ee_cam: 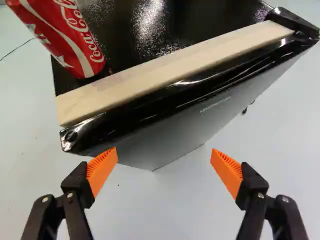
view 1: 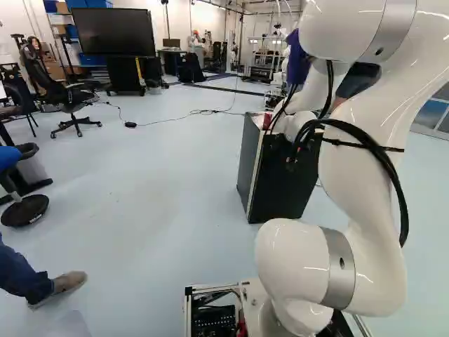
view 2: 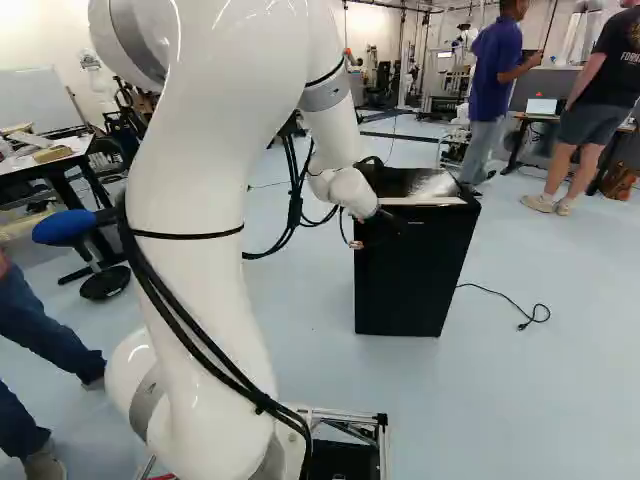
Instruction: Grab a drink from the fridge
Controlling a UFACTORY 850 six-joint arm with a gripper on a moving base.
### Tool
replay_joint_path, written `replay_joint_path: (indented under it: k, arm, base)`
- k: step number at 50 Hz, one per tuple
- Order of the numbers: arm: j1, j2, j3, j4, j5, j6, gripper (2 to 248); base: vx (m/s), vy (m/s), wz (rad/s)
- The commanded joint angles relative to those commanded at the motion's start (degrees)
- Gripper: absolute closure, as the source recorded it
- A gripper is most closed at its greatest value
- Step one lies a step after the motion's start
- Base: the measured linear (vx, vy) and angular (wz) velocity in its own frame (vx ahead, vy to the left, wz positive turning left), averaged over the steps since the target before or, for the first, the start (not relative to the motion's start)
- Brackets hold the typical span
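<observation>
My gripper (view 2: 388,222) is at the upper front of the black fridge (view 2: 415,280), near its top edge. In the wrist view the gripper (ee_cam: 164,170) stands wide open, with nothing between its orange pads. The fridge door (ee_cam: 170,132) appears closed, and its top edge runs slantwise ahead of the fingers. A red soda can (ee_cam: 77,42) stands on the fridge's black top, behind a pale wooden strip (ee_cam: 175,70). The can (view 1: 266,121) also shows small in the left base view. The fridge's inside is hidden.
A cable (view 2: 500,300) lies on the floor beside the fridge. Office chairs (view 1: 66,91) and a large screen (view 1: 114,31) stand farther back. A person's leg and shoe (view 1: 66,282) are close on the left.
</observation>
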Motion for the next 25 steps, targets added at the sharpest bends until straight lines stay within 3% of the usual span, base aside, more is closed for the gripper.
replay_joint_path:
  k: [25]
  arm:
    - [0.2,7.0,8.0,0.0,0.6,0.0,3]
  base:
    - [0.000,0.000,0.000]
